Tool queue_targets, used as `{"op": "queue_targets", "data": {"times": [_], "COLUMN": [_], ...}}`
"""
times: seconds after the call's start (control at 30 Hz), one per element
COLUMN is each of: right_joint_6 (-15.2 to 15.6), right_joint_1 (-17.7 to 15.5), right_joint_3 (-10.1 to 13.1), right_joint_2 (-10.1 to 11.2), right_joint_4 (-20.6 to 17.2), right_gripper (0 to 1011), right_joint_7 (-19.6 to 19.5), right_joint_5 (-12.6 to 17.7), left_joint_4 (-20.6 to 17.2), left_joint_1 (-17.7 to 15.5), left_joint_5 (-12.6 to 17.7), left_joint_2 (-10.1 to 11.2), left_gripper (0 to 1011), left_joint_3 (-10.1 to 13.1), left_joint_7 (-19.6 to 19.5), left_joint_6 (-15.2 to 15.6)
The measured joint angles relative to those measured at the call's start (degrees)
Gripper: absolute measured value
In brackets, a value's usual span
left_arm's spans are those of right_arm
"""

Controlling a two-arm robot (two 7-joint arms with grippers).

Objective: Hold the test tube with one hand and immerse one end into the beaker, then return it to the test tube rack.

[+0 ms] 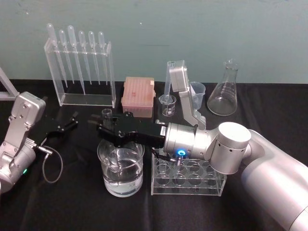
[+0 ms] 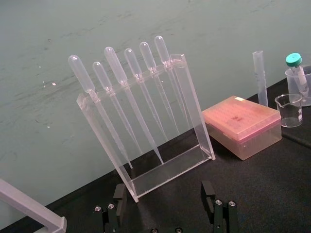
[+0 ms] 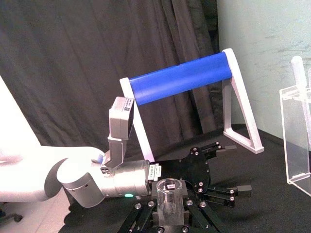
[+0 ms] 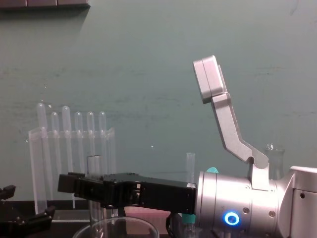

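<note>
On a black-covered table (image 1: 67,207), the robot's right arm reached in from the right and stretched leftward, low over the work. The right gripper (image 1: 103,126) was closed on the test tube (image 1: 107,114), its black fingers pinching the glass a little below the open rim. The tube stood upright directly above the beaker (image 1: 120,168), with its rim showing above the fingers and its lower part pointing down inside the beaker's wide mouth. The beaker held clear liquid to roughly half its height. It was not possible to tell whether the tube's lower end reached that liquid.

Just to the right of the beaker, under the right arm's wrist, stood the clear test tube rack (image 1: 188,177).

The left gripper (image 1: 61,126) rested at the left side of the table, well apart from the beaker, with its fingers spread wide and holding nothing.

Along the back wall, from left to right, were a clear stand of pipettes (image 1: 79,72), a pink tip box (image 1: 138,96), a small measuring cup (image 1: 167,104) and a conical flask (image 1: 225,91).
</note>
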Motion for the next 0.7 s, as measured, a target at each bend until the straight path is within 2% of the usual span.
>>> {"op": "queue_targets", "data": {"times": [0.7], "right_joint_6": [0.0], "right_joint_1": [0.0], "right_joint_3": [0.0], "right_joint_2": [0.0], "right_joint_4": [0.0], "right_gripper": [194], "right_joint_7": [0.0], "right_joint_5": [0.0], "left_joint_4": [0.0], "left_joint_1": [0.0], "left_joint_5": [0.0], "left_joint_2": [0.0], "left_gripper": [1000], "left_joint_3": [0.0], "left_joint_7": [0.0], "left_joint_6": [0.0]}}
